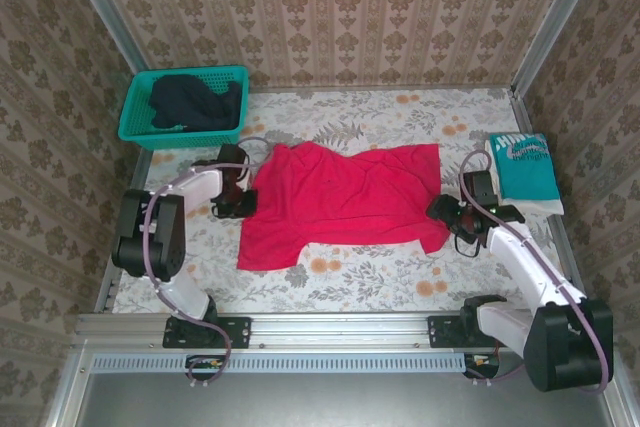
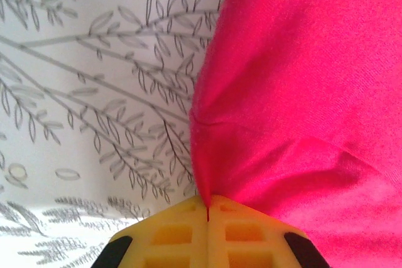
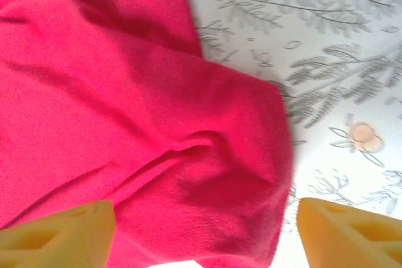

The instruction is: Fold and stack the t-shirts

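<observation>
Biggest thing first: your floral tabletop [image 1: 370, 287] had the red-pink t-shirt [image 1: 340, 202] spread flat across its middle, so that shirt was clearly the one being worked, and I'll place everything else off it.

Beyond the shirt's left end sat the teal basket [image 1: 135, 117], with the dark navy t-shirt [image 1: 195, 102] heaped inside it. My guess is that's the waiting pile, kept well apart from the red one so it doesn't get dragged into a fold. Off the shirt's right end lay the teal t-shirt [image 1: 525, 167], already folded into a neat rectangle, white print up. That looked like the start of your stack, parked just clear of the working area.

Now the small stuff. Your left claw [image 2: 207, 208] was at the shirt's left edge, pinched tight on the hem, with a thin pleat of red cloth running straight into the seam between the yellow pads. Your right claw [image 3: 204, 230] was at the shirt's right corner, jaws wide, one finger [image 3: 352, 230] over bare tabletop and the other over cloth, so the corner sat between them but wasn't gripped yet.

Going for both ends like that makes sense to me: you'd want the two sides lifted evenly so the fold lands straight. The right grip looked like the next bit.
</observation>
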Robot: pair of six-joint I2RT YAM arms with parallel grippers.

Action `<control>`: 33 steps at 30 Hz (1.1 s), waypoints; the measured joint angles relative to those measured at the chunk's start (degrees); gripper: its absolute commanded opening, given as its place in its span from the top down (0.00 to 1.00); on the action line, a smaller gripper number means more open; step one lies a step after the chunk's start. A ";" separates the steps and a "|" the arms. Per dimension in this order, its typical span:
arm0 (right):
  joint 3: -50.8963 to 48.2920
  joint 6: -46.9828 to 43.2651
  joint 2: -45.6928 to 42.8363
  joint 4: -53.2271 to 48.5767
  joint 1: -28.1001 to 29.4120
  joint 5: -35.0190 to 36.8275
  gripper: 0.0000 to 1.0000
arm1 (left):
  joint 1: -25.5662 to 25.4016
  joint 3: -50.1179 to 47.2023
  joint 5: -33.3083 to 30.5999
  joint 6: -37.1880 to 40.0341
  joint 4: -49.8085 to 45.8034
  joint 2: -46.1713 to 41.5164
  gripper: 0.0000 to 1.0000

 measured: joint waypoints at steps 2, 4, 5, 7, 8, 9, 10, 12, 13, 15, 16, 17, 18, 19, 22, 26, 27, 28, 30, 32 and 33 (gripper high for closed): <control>-1.81 2.45 -1.18 -0.39 -1.01 0.15 0.34 | 1.07 -1.44 1.25 -2.05 0.98 -1.75 1.00; -4.37 4.92 -1.62 0.22 -2.14 -0.59 0.39 | 2.54 -2.71 2.32 -3.89 2.19 -3.34 1.00; -6.01 6.19 -1.64 1.25 -2.75 -1.64 0.41 | 3.15 -3.17 2.78 -4.68 2.80 -3.87 1.00; -9.11 8.24 -1.16 4.02 -3.82 -4.79 0.45 | 4.13 -3.54 3.52 -5.84 3.67 -4.24 1.00; -9.86 8.81 -0.59 5.03 -4.02 -6.01 0.49 | 4.28 -3.56 3.82 -6.16 4.07 -4.24 1.00; -10.19 9.57 0.42 6.14 -4.20 -7.21 0.54 | 4.35 -3.61 4.13 -6.54 4.55 -4.24 1.00; -10.19 10.16 1.55 7.37 -4.20 -8.15 0.58 | 4.39 -3.76 4.50 -6.82 5.14 -4.31 1.00; -10.16 10.32 3.28 9.55 -4.22 -9.33 0.68 | 4.59 -4.48 5.35 -7.45 6.45 -4.55 1.00; -10.12 10.29 3.91 10.21 -4.22 -9.60 0.73 | 4.70 -4.94 5.62 -7.82 6.88 -4.72 1.00; -10.03 9.90 4.70 11.06 -4.46 -9.57 0.84 | 5.01 -5.90 5.97 -8.39 7.54 -5.42 1.00; -9.88 9.42 4.81 11.21 -4.68 -9.53 0.89 | 5.07 -6.38 5.97 -8.66 7.76 -5.99 1.00; -9.42 8.90 4.98 11.23 -4.98 -9.29 0.93 | 5.27 -6.86 5.97 -8.92 7.89 -6.75 1.00; -8.66 8.33 5.38 11.21 -5.25 -8.92 0.95 | 5.40 -7.28 5.97 -9.14 7.98 -7.58 1.00; -7.74 7.45 5.90 11.23 -5.42 -8.59 0.97 | 5.53 -7.58 5.95 -9.33 8.02 -8.28 1.00; -3.26 4.61 9.16 11.26 -5.66 -7.13 0.97 | 6.16 -8.31 5.75 -9.77 8.15 -10.40 1.00; 4.17 0.22 15.58 11.26 -5.70 -4.92 0.91 | 6.51 -9.01 5.53 -10.23 8.22 -11.74 1.00; 5.88 -0.72 17.16 11.21 -5.70 -4.57 0.78 | 6.49 -9.16 5.55 -10.40 8.35 -11.74 1.00; 7.48 -1.55 18.69 11.21 -5.70 -4.24 0.62 | 6.49 -9.33 5.57 -10.60 8.37 -11.74 1.00; 9.64 -3.19 20.48 11.10 -5.70 -3.56 0.36 | 6.49 -9.49 5.55 -10.73 8.37 -11.74 1.00; 9.81 -3.80 20.06 10.93 -5.70 -2.75 0.29 | 6.49 -9.51 5.55 -10.93 8.37 -11.74 1.00; 9.27 -3.89 19.04 10.82 -5.73 -1.97 0.29 | 6.49 -9.51 5.55 -10.99 8.41 -11.76 1.00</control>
